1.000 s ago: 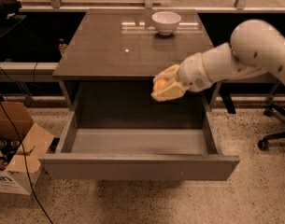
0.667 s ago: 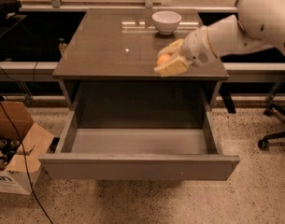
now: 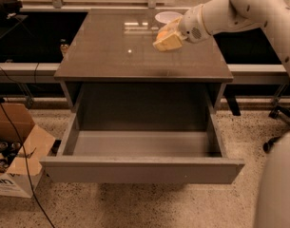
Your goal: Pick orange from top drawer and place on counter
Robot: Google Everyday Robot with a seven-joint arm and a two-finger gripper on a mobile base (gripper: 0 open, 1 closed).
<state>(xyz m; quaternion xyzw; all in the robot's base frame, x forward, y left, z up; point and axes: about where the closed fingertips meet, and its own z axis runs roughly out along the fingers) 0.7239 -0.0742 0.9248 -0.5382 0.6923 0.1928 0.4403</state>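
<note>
Since the earlier frames, the gripper (image 3: 166,41) has carried the orange (image 3: 161,33) from above the counter's (image 3: 111,56) front right area further back over it, to a point close to the white bowl (image 3: 167,17).

1. Left of the counter, on the speckled floor (image 3: 135,203): an open cardboard box (image 3: 21,141). It contains several dark bottles (image 3: 3,152). On its front face only the letters "an" are readable; the rest of the print is cut off at the frame edge.
2. Below the counter: the top drawer (image 3: 140,170) is pulled fully out. Its grey bottom holds nothing.
3. Above the counter, right rear area: the gripper, fingers clamped on the orange. The fruit does not touch the surface.
4. On the counter, rear edge, just behind the gripper: the white bowl, partly hidden by the gripper. Its contents are not visible.
5. Right of the counter: the white arm (image 3: 239,8) reaches in from the upper right. An office chair base (image 3: 277,113) stands on the floor.
</note>
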